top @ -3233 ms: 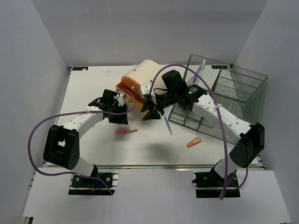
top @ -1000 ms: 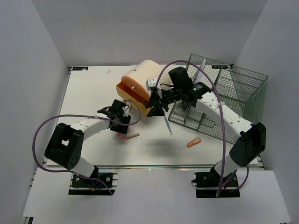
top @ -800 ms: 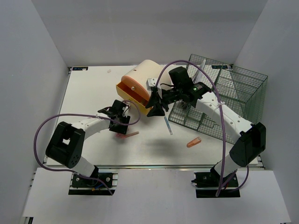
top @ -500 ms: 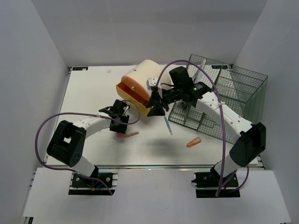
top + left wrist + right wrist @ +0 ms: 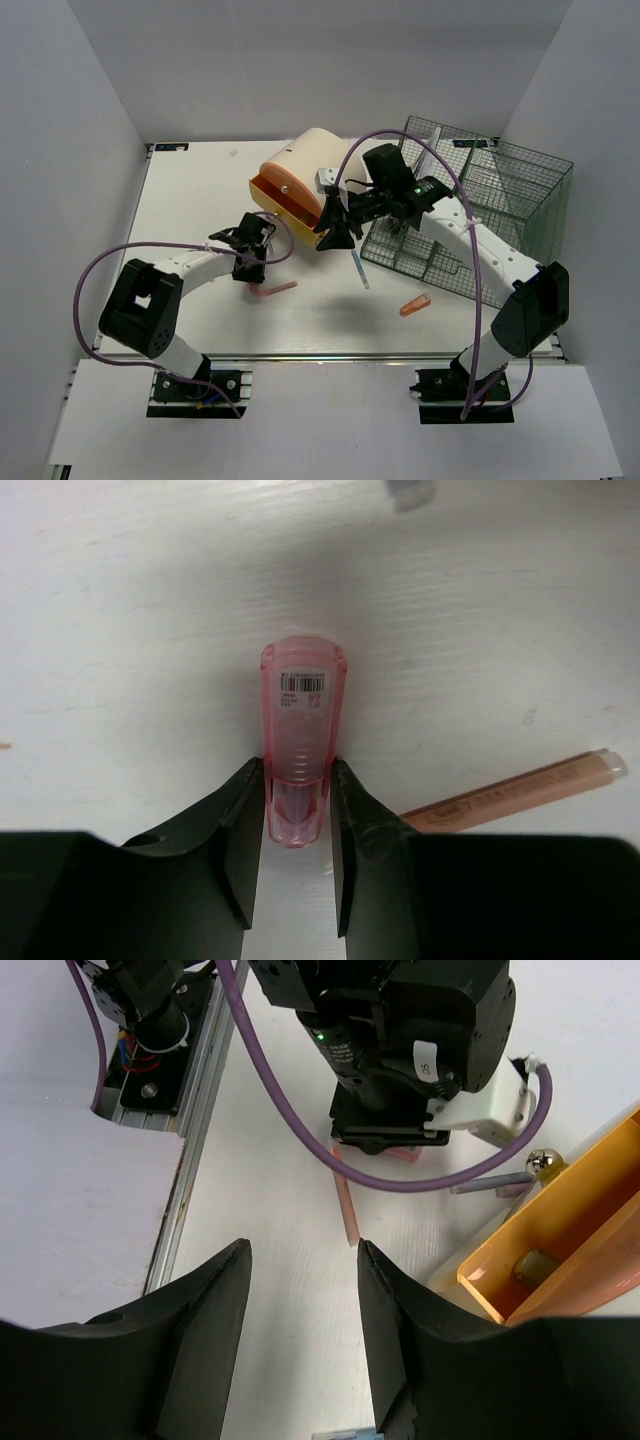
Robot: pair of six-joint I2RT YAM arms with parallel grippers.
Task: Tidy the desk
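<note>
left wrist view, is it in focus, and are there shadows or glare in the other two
Left wrist: the pink tube and its barcode label are sharp, the print too small to read; a grey thing at the top edge is blurred. Top view: even light, no glare, a soft shadow on the desk. Right wrist: the near fingers are dark and featureless.

White arms (image 5: 190, 265) w/ blk joints (image 5: 140, 312), purple cables (image 5: 400, 1187).

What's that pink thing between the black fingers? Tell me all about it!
The pink thing is see-through plastic, short and stubby, with a rounded far end, faint ridges and a small barcode sticker. It lies flat on the white desk, its near end pinched between the two fingers of the left gripper.
</note>
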